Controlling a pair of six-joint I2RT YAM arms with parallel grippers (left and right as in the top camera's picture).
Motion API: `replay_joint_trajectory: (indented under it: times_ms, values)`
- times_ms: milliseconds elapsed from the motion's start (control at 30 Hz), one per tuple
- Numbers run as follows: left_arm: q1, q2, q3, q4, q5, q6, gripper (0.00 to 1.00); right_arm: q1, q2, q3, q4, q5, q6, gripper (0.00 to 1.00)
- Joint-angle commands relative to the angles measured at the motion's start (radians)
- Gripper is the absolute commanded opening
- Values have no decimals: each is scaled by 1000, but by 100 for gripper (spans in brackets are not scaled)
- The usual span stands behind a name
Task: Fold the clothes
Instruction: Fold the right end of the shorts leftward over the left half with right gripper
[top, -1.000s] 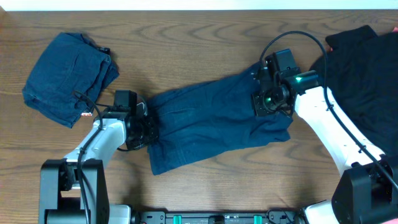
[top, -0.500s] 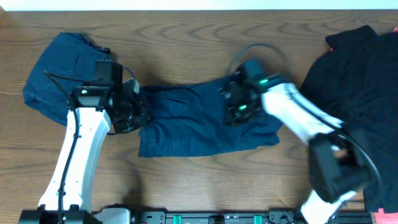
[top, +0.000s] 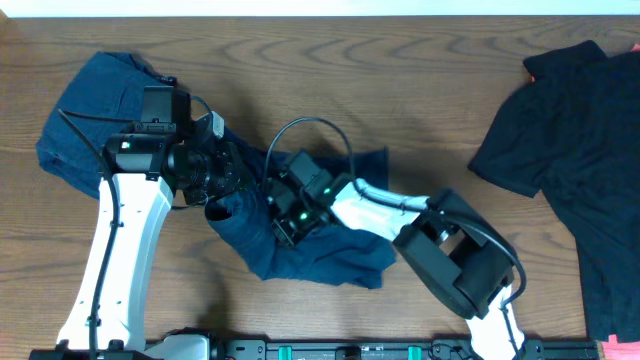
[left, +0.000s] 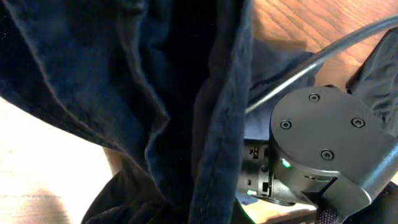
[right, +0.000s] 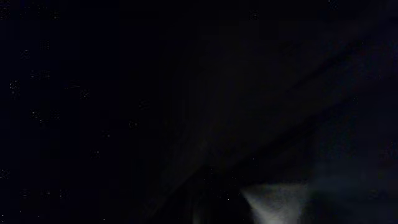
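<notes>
Navy trousers (top: 335, 250) lay bunched at centre of overhead frame, cloth draped over left gripper (top: 228, 183) and right gripper (top: 284, 218), the 2 nearly touching. Fingers buried in fabric; grip unreadable on both.

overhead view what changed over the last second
The middle navy trousers, earlier spread flat, were dragged left and bunched into a heap. The right pincer swept from their right end leftward, close to the left pincer, which moved up the table. Grips are hidden. The folded navy pile and black shirt stayed put.
</notes>
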Motion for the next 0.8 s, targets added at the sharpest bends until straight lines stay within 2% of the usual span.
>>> replay_joint_trajectory:
  times_ms: [0,200,400,533,767]
  values:
    - [-2,-16,30,2,19,0,6,-44,-66,45,-71,113,14,9]
    - [-2,-16,30,3,19,14,6,-195,-240,68,-344,376,-32,9]
    - [-2,-16,30,20,19,14,6,-344,-262,58,-574,457,-152,4]
    - [-12,-16,30,25,19,14,6,-388,-233,7,-576,491,-185,4]
    - [-96,-16,30,76,20,-1,6,-395,-175,-95,-471,557,-185,3]
